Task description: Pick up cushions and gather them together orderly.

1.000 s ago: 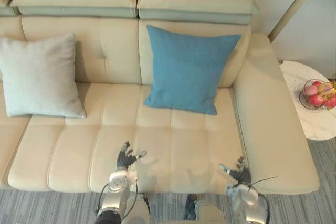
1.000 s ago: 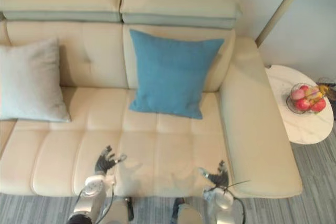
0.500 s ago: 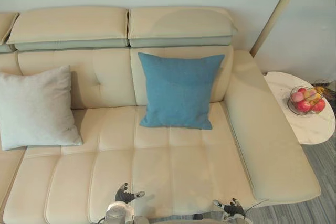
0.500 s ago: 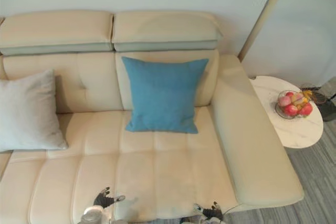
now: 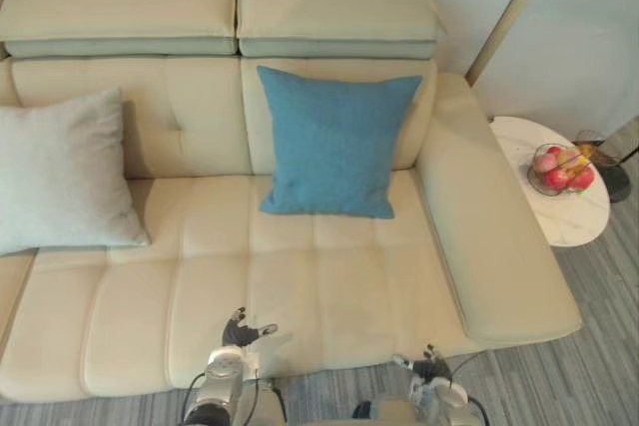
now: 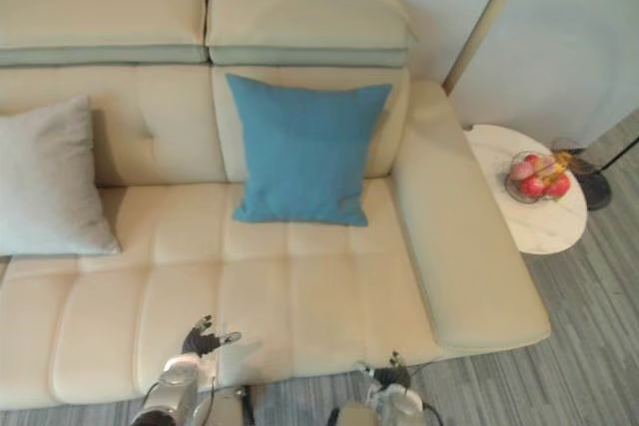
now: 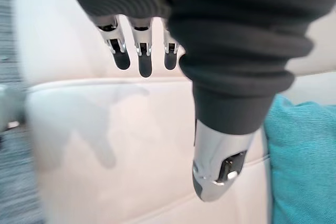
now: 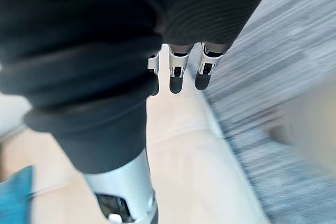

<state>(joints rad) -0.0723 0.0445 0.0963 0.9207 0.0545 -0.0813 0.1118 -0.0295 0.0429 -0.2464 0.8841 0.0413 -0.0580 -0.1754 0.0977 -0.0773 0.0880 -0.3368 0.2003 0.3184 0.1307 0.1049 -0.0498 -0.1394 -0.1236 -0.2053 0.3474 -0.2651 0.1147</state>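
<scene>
Cream sofa: blue cushion leans upright on the backrest. Pale grey cushion sits well apart, toward your left. Your left hand and right hand hover near the seat's front edge, fingers straight, empty. Close in first, then grip the blue cushion by both side edges.

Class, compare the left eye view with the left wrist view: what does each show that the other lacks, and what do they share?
Left eye view adds: the grey cushion, side table, fruit bowl and right hand. Left wrist view adds: the left hand's straight fingers seen from close up. Shared: the blue cushion, the beige sofa and that left hand.
</scene>
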